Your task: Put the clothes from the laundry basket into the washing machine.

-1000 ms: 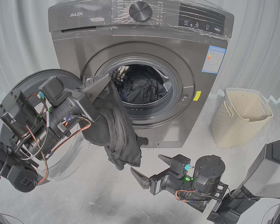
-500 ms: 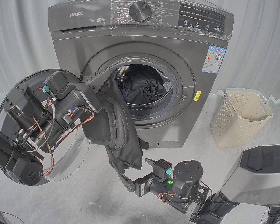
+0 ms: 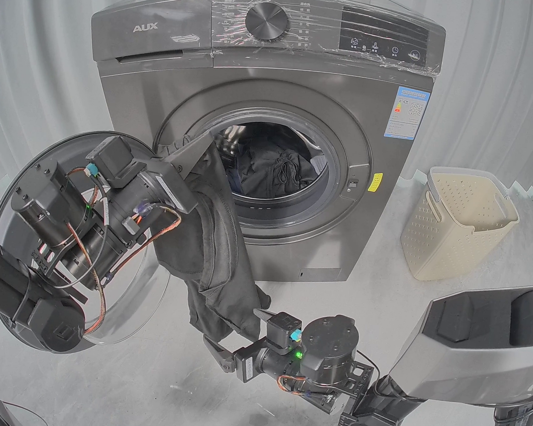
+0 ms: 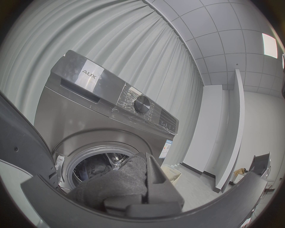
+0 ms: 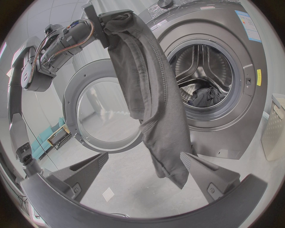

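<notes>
Head view: some clothes lie in the washing machine and the laundry basket looks empty. Not yet inside, a dark garment hangs before the opening, clenched by the left gripper; the right gripper gapes beneath.

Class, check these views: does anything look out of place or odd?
The dark grey garment hangs from the left pincer outside the washing machine, its tail dangling between the fingers of the open right pincer.

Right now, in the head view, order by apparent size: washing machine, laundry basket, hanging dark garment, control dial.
1. washing machine
2. dark garment, though nearer the camera
3. laundry basket
4. control dial
</notes>
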{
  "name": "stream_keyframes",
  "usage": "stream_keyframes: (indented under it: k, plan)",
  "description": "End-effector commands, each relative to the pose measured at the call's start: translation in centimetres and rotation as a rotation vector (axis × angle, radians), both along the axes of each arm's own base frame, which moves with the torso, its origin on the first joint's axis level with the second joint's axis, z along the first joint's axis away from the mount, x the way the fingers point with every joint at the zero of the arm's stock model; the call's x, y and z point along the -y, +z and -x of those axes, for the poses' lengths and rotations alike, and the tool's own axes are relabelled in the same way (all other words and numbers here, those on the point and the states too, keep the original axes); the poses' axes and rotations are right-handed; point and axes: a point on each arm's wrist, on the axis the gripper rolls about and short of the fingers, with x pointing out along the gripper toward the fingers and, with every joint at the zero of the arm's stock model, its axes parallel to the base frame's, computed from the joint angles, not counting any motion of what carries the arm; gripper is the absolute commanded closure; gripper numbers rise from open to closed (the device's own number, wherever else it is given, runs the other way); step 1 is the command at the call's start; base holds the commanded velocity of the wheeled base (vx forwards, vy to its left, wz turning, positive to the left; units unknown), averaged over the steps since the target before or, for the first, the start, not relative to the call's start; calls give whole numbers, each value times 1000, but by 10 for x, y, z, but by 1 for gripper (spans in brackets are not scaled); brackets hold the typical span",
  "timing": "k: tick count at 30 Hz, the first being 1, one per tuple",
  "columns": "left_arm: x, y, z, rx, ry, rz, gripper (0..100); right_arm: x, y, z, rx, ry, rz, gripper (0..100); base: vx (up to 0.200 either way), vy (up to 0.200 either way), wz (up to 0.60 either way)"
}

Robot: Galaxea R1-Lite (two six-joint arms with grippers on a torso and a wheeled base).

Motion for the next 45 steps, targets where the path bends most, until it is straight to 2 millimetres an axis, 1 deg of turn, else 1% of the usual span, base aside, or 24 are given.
stream_keyframes:
  k: [1,3,5,7,10,11,12,18,19,20,23,31,38,43,44,45]
  plan:
    - [1,-2,-1,-5,0,-2,100,-3,-7,-2,-5,0,8,0,0,0,0]
    - [1,-2,-1,-5,0,-2,100,-3,-8,-9,-1,-10,5,0,0,0,0]
    - [1,-2,-1,-6,0,-3,100,-4,-16,-18,-4,-12,7,0,0,0,0]
    - [1,-2,-1,-6,0,-3,100,0,-22,-28,-7,-27,13,0,0,0,0]
    - [0,-1,-1,-3,0,-2,100,1,-24,-38,9,-43,14,0,0,0,0]
    - [0,-1,-1,-3,0,-2,100,1,-24,-38,9,-43,14,0,0,0,0]
    - [0,-1,-1,-2,1,-1,100,2,-25,-45,13,-58,14,0,0,0,0]
    - [1,-1,-1,-3,11,5,100,4,-34,-68,32,-69,10,0,0,0,0]
    - [1,-1,-1,-3,11,5,100,4,-34,-68,32,-69,10,0,0,0,0]
    - [0,-1,-1,-4,18,6,100,4,-37,-74,39,-66,11,0,0,0,0]
    - [1,-1,-2,-5,18,6,100,0,-37,-77,49,-60,2,0,0,0,0]
    - [1,-1,-1,-7,16,6,100,-12,-37,-74,66,-38,-17,0,0,0,0]
    - [1,-2,-2,-9,16,5,100,-14,-37,-75,69,-40,-25,0,0,0,0]
    - [1,-1,-1,-7,16,6,100,-19,-33,-82,84,-53,-44,0,0,0,0]
    - [1,-1,-1,-6,16,7,100,-20,-33,-88,87,-67,-51,0,0,0,0]
    - [1,-1,-1,-6,15,7,100,-19,-33,-90,91,-70,-54,0,0,0,0]
